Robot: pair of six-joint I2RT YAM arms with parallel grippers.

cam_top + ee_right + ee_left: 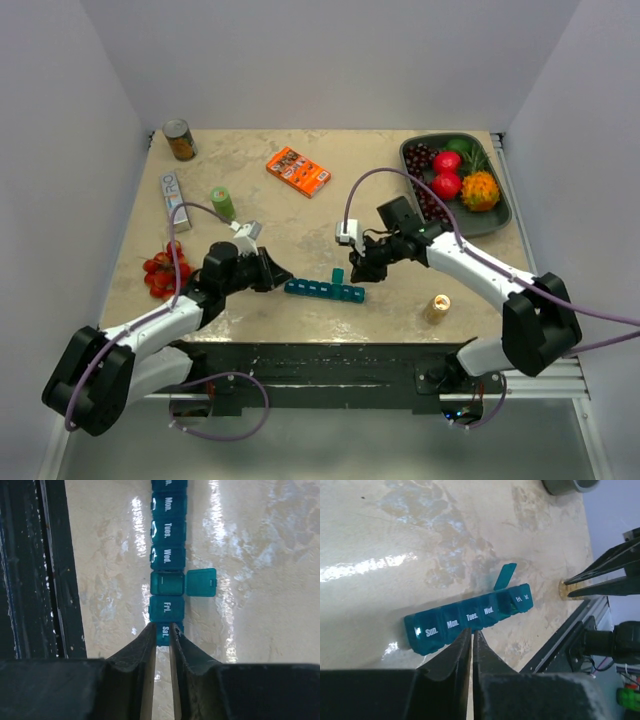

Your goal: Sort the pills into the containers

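Top external view: the teal pill organizer [322, 291] lies flat near the table's [300, 215] near edge, its long axis running 9 to 3 o'clock. One lid [338, 274] stands up, right of the middle. The left gripper [284, 279] sits at the row's 9 o'clock end, just beside it. The right gripper [357, 273] hangs at about 1 o'clock of the row's right end, close above it. A small gold bottle [437, 307] stands at 3 o'clock of the organizer, apart from it.

Left wrist view: the organizer [451, 624] lies just past the left gripper [472, 633], toward 12 o'clock, with Sun., Mon., Tues. and Wed. readable. The black fingers [454, 652] are nearly together, with only a thin slit between them and nothing in it. Their tips overlap the row's near edge between Mon. and Tues.; contact cannot be judged. The raised lid [505, 576] tilts toward 1 o'clock.

Right wrist view: the organizer [168, 555] runs straight toward 12 o'clock from the right gripper [162, 628]. These fingers [186, 647] stand narrow too, holding nothing. The Sat. compartment shows between and under their tips, with Fri. next beyond. The following compartment [168, 584] is open, its lid [201, 582] folded out to 3 o'clock.
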